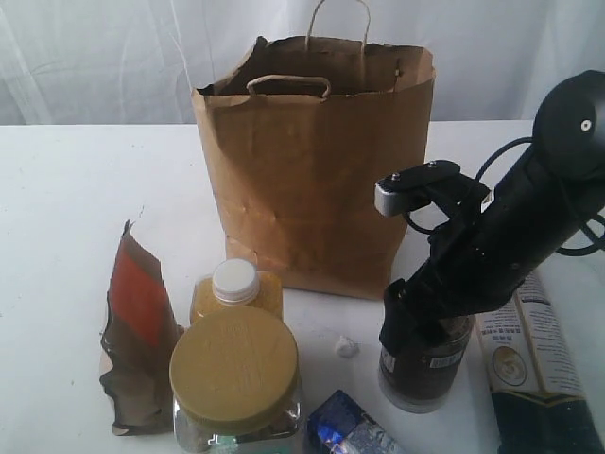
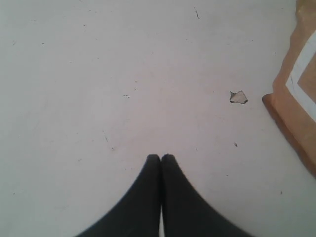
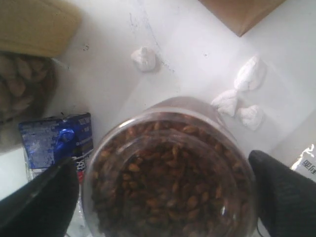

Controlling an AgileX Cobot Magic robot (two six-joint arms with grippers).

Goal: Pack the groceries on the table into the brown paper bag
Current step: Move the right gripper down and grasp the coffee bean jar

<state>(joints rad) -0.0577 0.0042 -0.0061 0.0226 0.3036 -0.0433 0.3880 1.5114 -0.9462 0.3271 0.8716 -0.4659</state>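
Observation:
The brown paper bag (image 1: 312, 161) stands open at the table's (image 1: 66, 208) middle. In front of it are a brown pouch with orange label (image 1: 140, 317), a white-capped yellow bottle (image 1: 235, 284), a yellow-lidded clear jar (image 1: 234, 374), a small shiny blue packet (image 1: 350, 426) and a long navy packet (image 1: 539, 369). My right gripper (image 1: 427, 331) hangs open over the clear tub of dark contents (image 3: 170, 173), one finger on each side of it. My left gripper (image 2: 161, 158) is shut, empty, above bare table, and is out of the exterior view.
White crumpled bits (image 3: 144, 58) lie on the table between the tub and the bag's corner (image 3: 242, 12). A small paper scrap (image 2: 238, 97) lies near an orange-brown surface with a white stripe (image 2: 296, 94); I cannot tell which item that is.

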